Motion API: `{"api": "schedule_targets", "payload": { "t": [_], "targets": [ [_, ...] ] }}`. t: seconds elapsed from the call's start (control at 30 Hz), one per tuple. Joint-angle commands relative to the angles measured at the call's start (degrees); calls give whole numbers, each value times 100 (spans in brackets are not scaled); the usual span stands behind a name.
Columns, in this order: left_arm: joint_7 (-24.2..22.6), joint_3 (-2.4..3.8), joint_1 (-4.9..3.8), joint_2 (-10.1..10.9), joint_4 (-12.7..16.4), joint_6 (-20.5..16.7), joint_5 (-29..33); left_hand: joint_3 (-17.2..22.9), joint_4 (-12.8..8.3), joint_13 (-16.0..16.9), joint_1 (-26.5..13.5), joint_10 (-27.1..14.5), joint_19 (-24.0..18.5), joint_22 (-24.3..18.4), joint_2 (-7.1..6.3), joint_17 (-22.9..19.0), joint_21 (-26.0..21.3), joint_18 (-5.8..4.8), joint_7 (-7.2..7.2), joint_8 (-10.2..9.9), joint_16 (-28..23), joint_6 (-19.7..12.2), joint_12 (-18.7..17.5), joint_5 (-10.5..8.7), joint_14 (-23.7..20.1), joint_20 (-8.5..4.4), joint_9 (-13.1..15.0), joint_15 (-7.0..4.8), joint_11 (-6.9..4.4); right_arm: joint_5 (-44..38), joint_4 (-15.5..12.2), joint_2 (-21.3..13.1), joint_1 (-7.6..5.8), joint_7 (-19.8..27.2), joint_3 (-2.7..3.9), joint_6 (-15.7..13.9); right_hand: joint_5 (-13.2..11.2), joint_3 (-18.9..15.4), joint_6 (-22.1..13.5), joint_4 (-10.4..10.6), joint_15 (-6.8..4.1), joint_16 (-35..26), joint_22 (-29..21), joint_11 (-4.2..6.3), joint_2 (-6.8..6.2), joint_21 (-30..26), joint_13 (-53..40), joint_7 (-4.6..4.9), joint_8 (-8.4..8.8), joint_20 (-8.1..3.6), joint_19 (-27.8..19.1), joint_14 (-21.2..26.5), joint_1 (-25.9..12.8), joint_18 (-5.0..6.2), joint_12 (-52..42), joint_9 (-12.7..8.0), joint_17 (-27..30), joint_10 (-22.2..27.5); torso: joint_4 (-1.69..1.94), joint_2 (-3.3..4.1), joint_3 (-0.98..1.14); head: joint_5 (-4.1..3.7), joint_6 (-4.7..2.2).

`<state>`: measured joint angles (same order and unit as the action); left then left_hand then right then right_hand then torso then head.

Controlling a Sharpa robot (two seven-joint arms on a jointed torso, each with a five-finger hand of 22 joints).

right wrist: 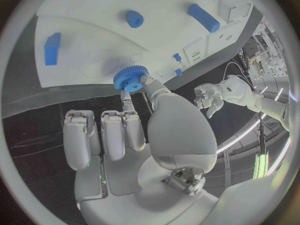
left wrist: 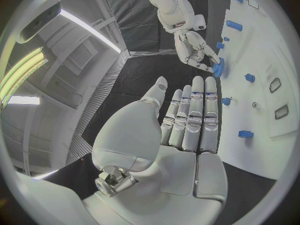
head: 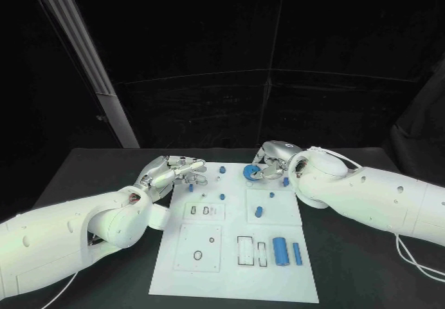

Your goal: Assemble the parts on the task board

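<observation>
Blue gear (right wrist: pixel 131 78) pinched by right hand (right wrist: pixel 134 130) fingertips at task board (head: pixel 278 277) far edge, left hand (left wrist: pixel 181 125) open, nr board.

A black table (head: pixel 92 168) stands before dark curtains (head: pixel 278 96); a pale metal post (head: pixel 98 77) rises at eleven o'clock.

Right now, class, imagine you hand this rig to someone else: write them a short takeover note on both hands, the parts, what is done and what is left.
Right hand: pinches the blue gear at the far edge of the task board.
Left hand: holds nothing, fingers straight, beside the board's far left corner.
Parts: a blue cylinder and a blue bar lie near the right edge; an oval piece mid-board; small blue pegs at the far left.
Done: gear picked up.
Left: seat the gear, then fit the loose pieces; whether the pegs are seated is unclear.
</observation>
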<state>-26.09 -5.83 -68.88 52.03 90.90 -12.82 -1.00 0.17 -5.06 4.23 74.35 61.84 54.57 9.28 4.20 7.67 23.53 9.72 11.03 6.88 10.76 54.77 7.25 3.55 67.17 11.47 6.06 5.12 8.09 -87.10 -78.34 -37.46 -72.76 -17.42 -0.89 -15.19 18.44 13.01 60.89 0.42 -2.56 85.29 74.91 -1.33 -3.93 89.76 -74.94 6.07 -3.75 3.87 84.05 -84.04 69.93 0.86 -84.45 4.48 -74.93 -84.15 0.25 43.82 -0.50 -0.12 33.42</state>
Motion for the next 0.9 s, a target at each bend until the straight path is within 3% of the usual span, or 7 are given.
{"api": "schedule_targets", "payload": {
  "t": [0.03, 0.27, 0.4, 0.53, 0.73, 0.9],
  "targets": [
    [-27, 5, -10, 18, 17, 54, -21, 6, -37, -5, 43, 33, -5, -8, 15, 5, -19, 66, -1, -31, -33, 42, -31, -8, -2, -7, -5, 21, 1, -157, -80, 116, -13, 54, 4, -365, 40, 40, 95, -7, -52, 28, 1509, 44, 9, 24, -967, -47, -10, -43, 595, -381, -24, -86, -15, 20, -499, -319, 5, 7, 3, 18, -10],
    [-54, 5, -12, 40, 7, 21, -21, 7, -42, -6, 46, 33, -6, -10, 19, 6, -20, 66, -1, -36, -38, 41, -36, -7, -1, -6, -6, 21, 1, -471, 17, 487, -13, -14, 3, -349, 46, 59, 109, -17, -54, 25, 1509, 48, 13, 24, -966, -52, -13, -44, 595, -380, -20, -86, -13, 23, -494, -318, 13, 13, 3, 48, -9],
    [-66, 5, -12, 47, -9, 5, -21, 7, -42, -6, 46, 33, -6, -10, 19, 6, -20, 66, -1, -36, -38, 41, -36, -7, -1, -6, -6, 21, 1, -595, 138, 706, -11, -49, 1, -343, 48, 73, 117, -24, -56, 26, 1509, 50, 18, 24, -967, -56, -14, -46, 595, -380, -17, -86, -12, 25, -496, -318, -3, 13, 12, 69, 3],
    [-75, 5, -13, 46, -22, -3, -20, 7, -42, -6, 46, 33, -6, -10, 19, 6, -20, 66, -1, -36, -38, 41, -36, -7, -1, -6, -6, 21, 1, -654, 295, 914, -7, -21, -11, -223, 45, 81, 120, -28, -58, 23, 1509, 52, 22, 24, -965, -56, -14, -47, 595, -379, -16, -86, -10, 25, -491, -317, -4, 12, 8, 69, 8],
    [-82, 5, -14, 34, -35, -4, -20, 7, -42, -6, 46, 33, -6, -10, 19, 6, -20, 66, -1, -36, -38, 41, -36, -7, -1, -6, -6, 21, 1, -682, 519, 1166, 16, 25, -27, -108, 15, 94, 113, -36, -60, 16, 1509, 51, 19, 24, -947, -54, -6, -49, 595, -376, -24, -86, 10, 24, -476, -307, -7, 19, 19, 88, 22],
    [-83, 5, -14, 27, -39, -5, -20, 7, -42, -6, 46, 33, -6, -10, 19, 6, -20, 66, -1, -36, -38, 41, -36, -7, -1, -6, -6, 21, 1, -679, 668, 1325, 35, 29, -33, 2, -3, 102, 103, -42, -59, 9, 1509, 49, 13, 24, -936, -50, 1, -50, 595, -373, -31, -86, 23, 22, -463, -300, -7, 7, 12, 89, 34]
  ]
}}
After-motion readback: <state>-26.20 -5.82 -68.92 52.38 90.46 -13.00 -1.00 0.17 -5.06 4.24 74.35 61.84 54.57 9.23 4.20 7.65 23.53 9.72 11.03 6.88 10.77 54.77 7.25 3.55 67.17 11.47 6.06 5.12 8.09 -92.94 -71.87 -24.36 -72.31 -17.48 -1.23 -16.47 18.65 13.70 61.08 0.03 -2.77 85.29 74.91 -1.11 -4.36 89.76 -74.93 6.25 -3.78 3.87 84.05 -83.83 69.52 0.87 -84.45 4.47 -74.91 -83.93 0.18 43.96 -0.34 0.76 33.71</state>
